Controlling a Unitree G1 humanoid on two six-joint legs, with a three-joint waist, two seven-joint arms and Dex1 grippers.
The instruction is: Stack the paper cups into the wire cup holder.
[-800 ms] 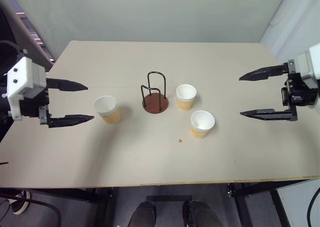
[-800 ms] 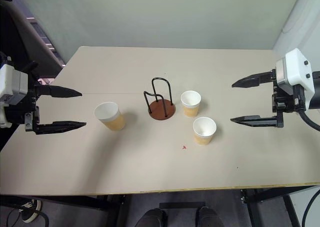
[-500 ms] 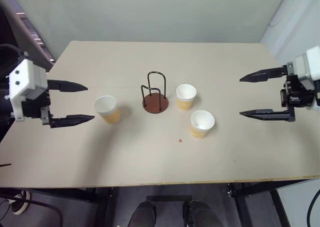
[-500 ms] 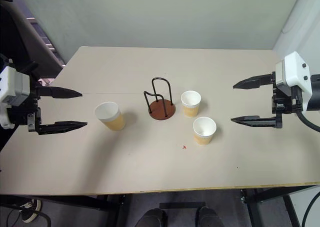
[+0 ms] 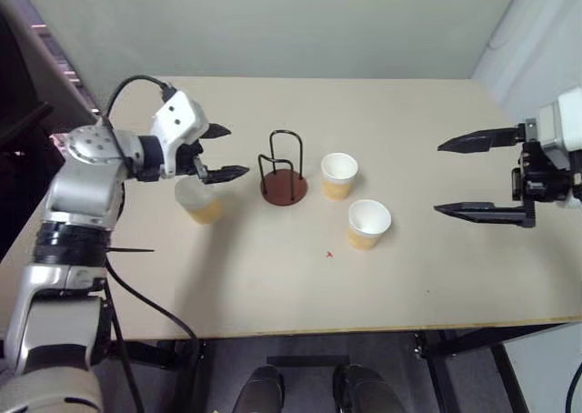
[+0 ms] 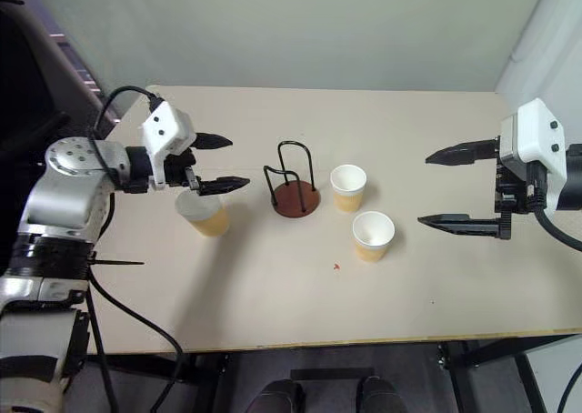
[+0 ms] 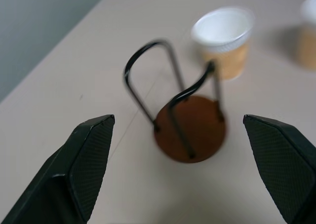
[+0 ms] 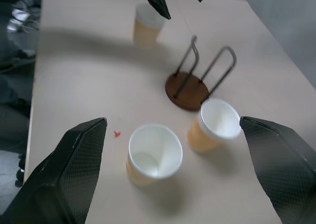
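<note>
Three yellow-orange paper cups stand upright on the beige table [image 5: 273, 286]. One cup [image 5: 200, 204] is left of the wire cup holder [image 5: 284, 175], and two cups [image 5: 338, 175] [image 5: 367, 224] are to its right. The holder has a reddish-brown disc base and black wire loops, with nothing in it. My left gripper [image 5: 235, 149] is open and holds nothing. It hovers over the left cup's far side, pointing at the holder [image 7: 187, 128]. Out at the table's right side, well clear of the cups, my right gripper [image 5: 438, 177] is open and holds nothing.
A small red mark [image 5: 328, 255] lies on the table in front of the holder. The table's front edge [image 5: 300, 333] runs below the cups. A grey wall stands behind the table.
My left arm has swung in from the table's left side to above the left cup, its fingers now pointing at the holder. The right gripper has stayed about where it was.
</note>
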